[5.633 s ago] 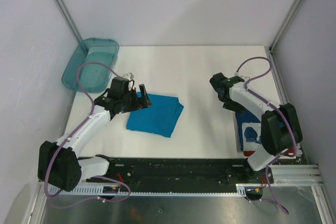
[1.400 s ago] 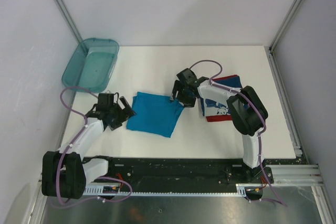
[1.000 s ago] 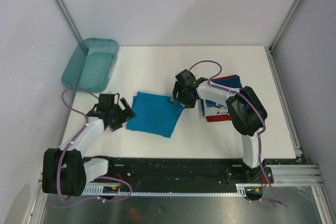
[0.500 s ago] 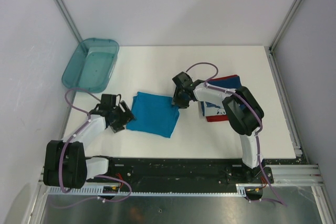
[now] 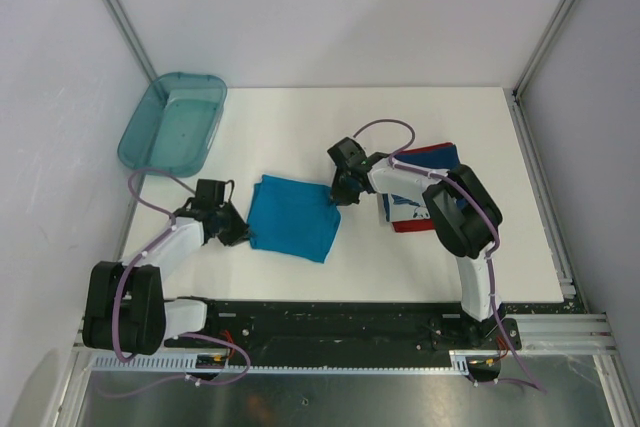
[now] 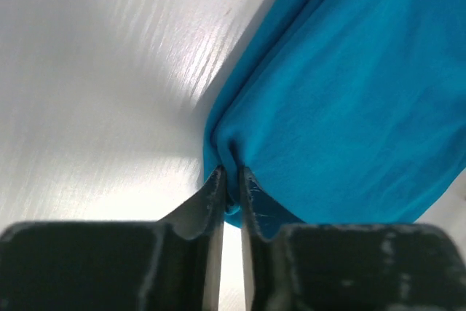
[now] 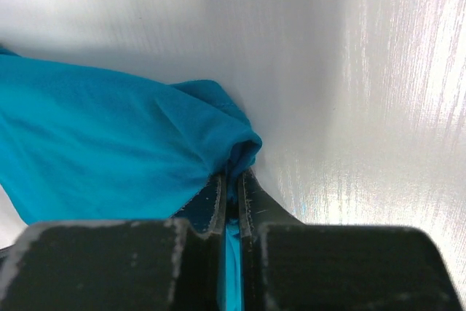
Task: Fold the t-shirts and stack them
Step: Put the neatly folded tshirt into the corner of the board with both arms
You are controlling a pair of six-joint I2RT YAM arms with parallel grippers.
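At the near left of the desk (image 5: 300, 127), the left fingers (image 5: 242, 236) are pinching the left edge of the teal-blue shirt (image 5: 292, 219). A second ago they were standing wide, just off that edge. Now they are drawn narrow, and the left wrist view is showing a small ridge of blue cloth caught between the tips. The shirt itself is lying in the middle of the desk as a folded, slightly skewed rectangle, flat apart from the two gathered spots.

A little farther back, the right fingers (image 5: 334, 196) are gripping the shirt's far right corner. They too were open a second ago and have closed down. The right wrist view is showing the corner bunching up into the narrow slot between them.

With both grips taken at opposite ends, the shirt is probably ready to be lifted and either folded again or carried. The bites look small, so a corner could slip out once the cloth is taking its own weight.

Just right of the right fingers, partly under the right arm, the dark blue printed shirt (image 5: 412, 209) is lying folded with its red edge toward the far side. It looks like the place where the teal one is meant to go, since the stack is not yet made.

At the far left corner the teal bin (image 5: 175, 137) is sitting untouched.
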